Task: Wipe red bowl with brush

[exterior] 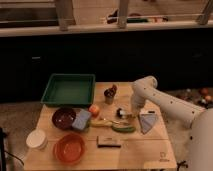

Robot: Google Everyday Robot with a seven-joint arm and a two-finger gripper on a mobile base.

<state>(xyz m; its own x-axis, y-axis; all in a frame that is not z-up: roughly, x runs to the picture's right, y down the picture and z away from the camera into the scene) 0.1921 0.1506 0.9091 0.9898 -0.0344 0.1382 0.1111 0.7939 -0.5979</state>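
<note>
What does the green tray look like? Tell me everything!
The green tray is a shallow rectangular bin, plastic-looking, with raised walls, lying flat on the table, far left corner. Nothing shows inside it. A dark red bowl sits close in front of it. The gripper is low over the table's right side, off to its right.

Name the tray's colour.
The tray is green, camera view; the tool is low over the table's right side.

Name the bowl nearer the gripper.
The dark bowl, beside the blue sponge, level with the gripper; the red bowl sits farther off, at the front edge.
</note>
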